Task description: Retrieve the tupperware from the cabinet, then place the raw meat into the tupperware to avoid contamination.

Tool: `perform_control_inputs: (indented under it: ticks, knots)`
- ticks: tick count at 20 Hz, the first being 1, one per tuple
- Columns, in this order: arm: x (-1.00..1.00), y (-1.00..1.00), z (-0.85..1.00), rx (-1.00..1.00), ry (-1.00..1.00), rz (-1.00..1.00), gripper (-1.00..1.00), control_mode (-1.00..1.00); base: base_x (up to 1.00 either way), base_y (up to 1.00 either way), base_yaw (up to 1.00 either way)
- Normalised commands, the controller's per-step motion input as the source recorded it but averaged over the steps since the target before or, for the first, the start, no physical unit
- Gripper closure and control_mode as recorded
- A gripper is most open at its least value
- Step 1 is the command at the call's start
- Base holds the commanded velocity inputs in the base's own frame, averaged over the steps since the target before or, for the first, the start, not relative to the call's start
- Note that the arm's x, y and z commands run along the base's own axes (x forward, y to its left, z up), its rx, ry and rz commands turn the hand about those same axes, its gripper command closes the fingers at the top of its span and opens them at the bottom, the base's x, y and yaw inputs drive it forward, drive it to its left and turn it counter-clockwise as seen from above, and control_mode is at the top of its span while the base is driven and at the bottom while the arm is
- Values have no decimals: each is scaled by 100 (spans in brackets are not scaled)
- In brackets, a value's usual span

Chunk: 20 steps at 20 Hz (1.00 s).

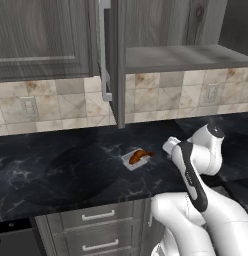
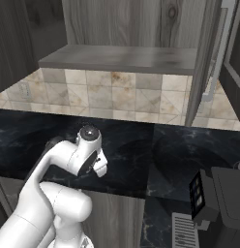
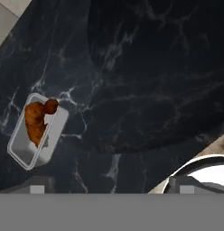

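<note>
The tupperware (image 1: 131, 161) lies on the black marble counter, below the open cabinet door (image 1: 115, 60). The raw meat (image 1: 140, 156), an orange-brown lump, rests inside it with one end over the rim. In the hand view the tupperware (image 3: 28, 151) sits at the left with the meat (image 3: 36, 119) in its upper half. My gripper (image 3: 111, 187) is open, its fingertips (image 3: 37, 186) far apart with nothing between them. It hovers above the counter to the right of the container. The hand (image 1: 169, 146) is a short way right of the tupperware.
The cabinet door stands edge-on with its silver bar handle (image 1: 103, 50). A bare shelf (image 2: 122, 57) shows inside the cabinet. Tiled backsplash with an outlet (image 1: 28, 106) runs behind the counter. Grey drawers (image 1: 98, 216) sit below its front edge. A dark appliance (image 2: 223, 193) stands at the right.
</note>
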Motion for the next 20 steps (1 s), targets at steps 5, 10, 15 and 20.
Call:
perform_control_inputs:
  ticks: [5, 10, 15, 20]
  knots:
    - [-4, -1, 57, -23, 0, 37, -100, -100, 0, 0, 0]
    - [0, -15, 46, -33, 8, 24, -100, -100, 0, 0, 0]
    - [-11, -27, 28, -34, 9, 10, -100, -100, 0, 0, 0]
    - [-31, -28, 43, -19, -2, 6, -100, -100, 0, 0, 0]
